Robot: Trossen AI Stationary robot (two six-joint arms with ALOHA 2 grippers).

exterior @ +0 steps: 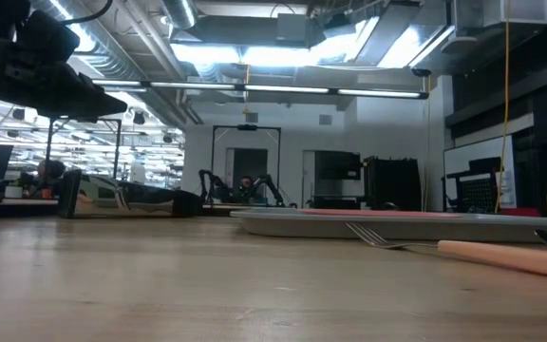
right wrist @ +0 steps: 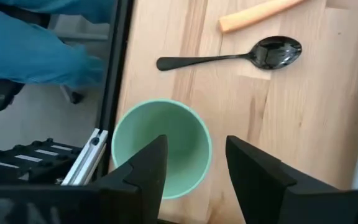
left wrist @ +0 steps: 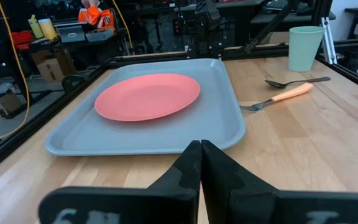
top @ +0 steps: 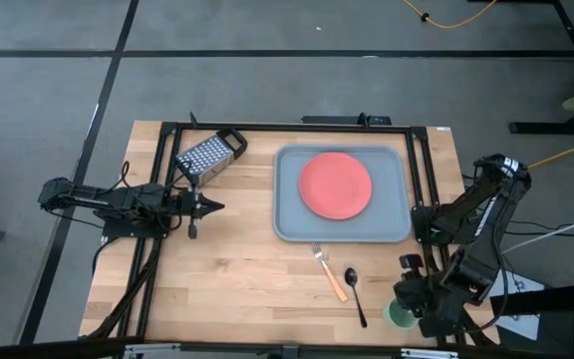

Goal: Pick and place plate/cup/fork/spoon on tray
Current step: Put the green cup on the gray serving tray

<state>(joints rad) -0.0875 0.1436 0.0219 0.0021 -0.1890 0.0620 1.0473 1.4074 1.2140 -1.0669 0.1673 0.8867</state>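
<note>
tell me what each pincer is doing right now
Left pincer: shut, holding nothing, beside the metal box grater.
Right pincer: open, over the small pale green cup, not gripping it.

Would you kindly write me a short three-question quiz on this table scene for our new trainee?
1. True or false: the plate already lies on the tray.
2. What is the right gripper poised above? A) the spoon B) the cup C) the fork
3. Fill in: the left gripper is ___, its fingers pressed together, beside the box grater.

Key: 1 true; 2 B; 3 shut.
</note>
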